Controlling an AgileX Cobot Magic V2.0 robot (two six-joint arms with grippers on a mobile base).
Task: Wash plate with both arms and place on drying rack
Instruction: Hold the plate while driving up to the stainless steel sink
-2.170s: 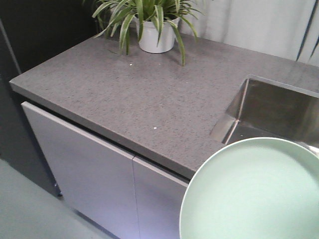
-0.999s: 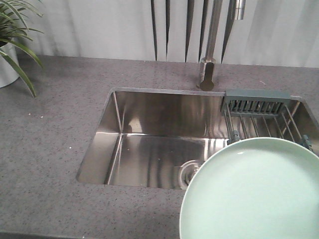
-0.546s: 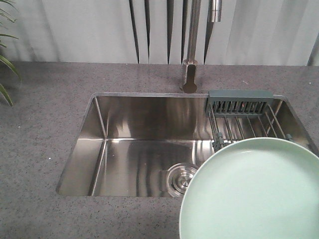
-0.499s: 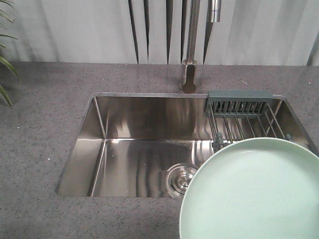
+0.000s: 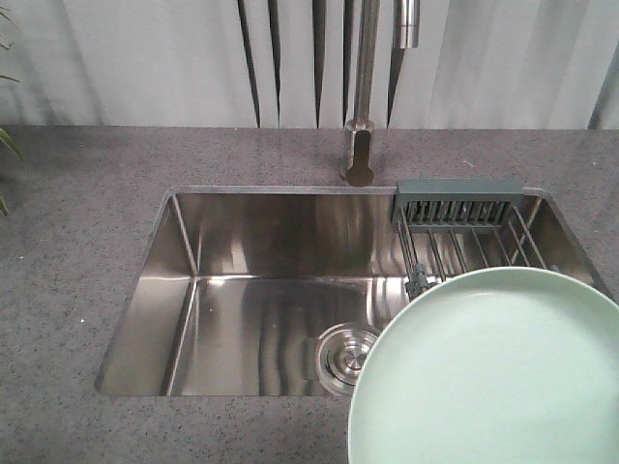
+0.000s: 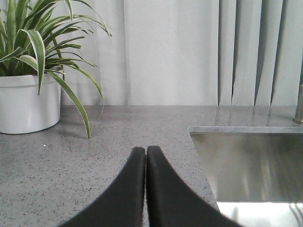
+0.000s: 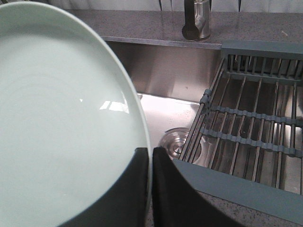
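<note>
The pale mint-green plate [image 5: 493, 377] fills the lower right of the front view, held tilted over the sink's near right corner. In the right wrist view my right gripper [image 7: 150, 153] is shut on the plate [image 7: 61, 118], one finger on each side of its rim. The drying rack [image 5: 464, 227] of steel wires with a teal-grey slotted caddy spans the right end of the sink; in the right wrist view the drying rack [image 7: 251, 123] lies just right of the plate. My left gripper [image 6: 146, 151] is shut on nothing, hovering over the grey counter left of the sink.
A steel sink basin [image 5: 242, 290] with a round drain [image 5: 343, 353] is set in the speckled grey counter [image 5: 77, 242]. A tall steel faucet [image 5: 363, 97] stands behind it. A potted plant [image 6: 28, 94] sits on the counter to the left. Pale curtains hang behind.
The front view has swung from the counter with the plant to the sink, and the sink keeps drifting left in frame. The plate stays in the same spot in view.
</note>
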